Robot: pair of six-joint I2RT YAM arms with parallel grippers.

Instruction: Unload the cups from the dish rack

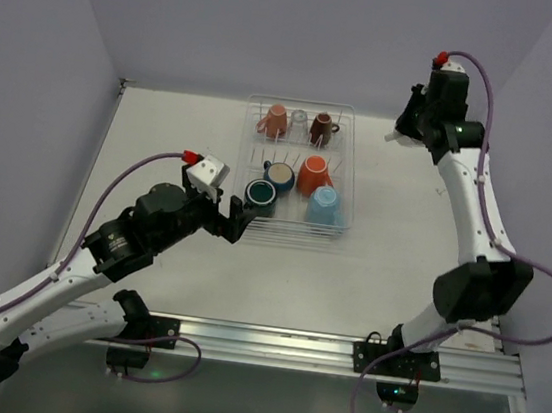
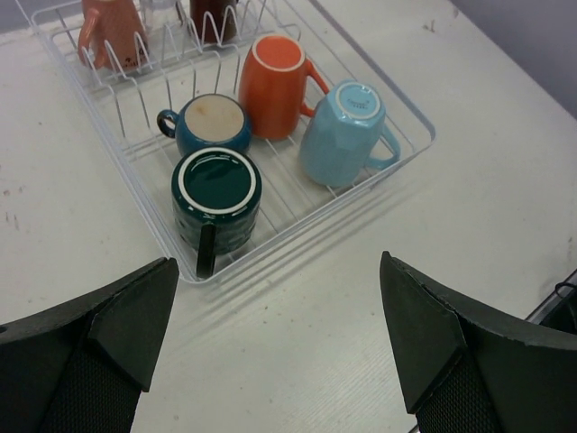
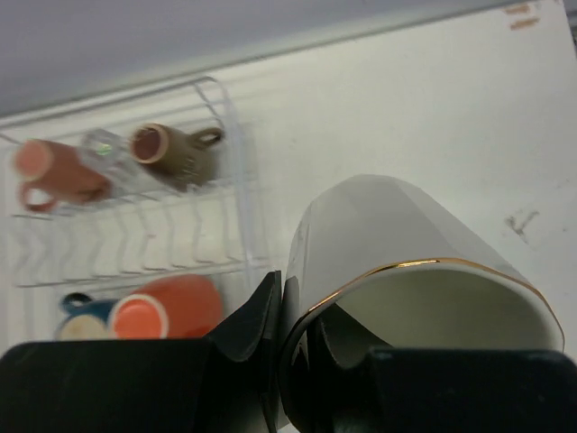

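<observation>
The white wire dish rack (image 1: 347, 180) sits at the table's middle. It holds salmon pink (image 1: 274, 121), clear glass (image 1: 298, 124), dark brown (image 1: 322, 128), navy (image 1: 278, 175), orange (image 1: 313, 175), dark green (image 1: 260, 196) and light blue (image 1: 324, 205) cups. My left gripper (image 1: 237, 217) is open and empty just off the rack's near-left corner; its wrist view shows the dark green cup (image 2: 216, 194) closest. My right gripper (image 1: 412, 125) is raised to the right of the rack's far end. It is shut on the wall of the cream-white cup (image 3: 424, 262), one finger inside and one outside.
The left wrist view shows the rack's rim (image 2: 422, 137), the navy (image 2: 213, 124), orange (image 2: 275, 83) and light blue (image 2: 343, 133) cups, and bare table under my fingers. Purple walls close in the table on three sides. An aluminium rail (image 1: 339, 350) runs along the near edge.
</observation>
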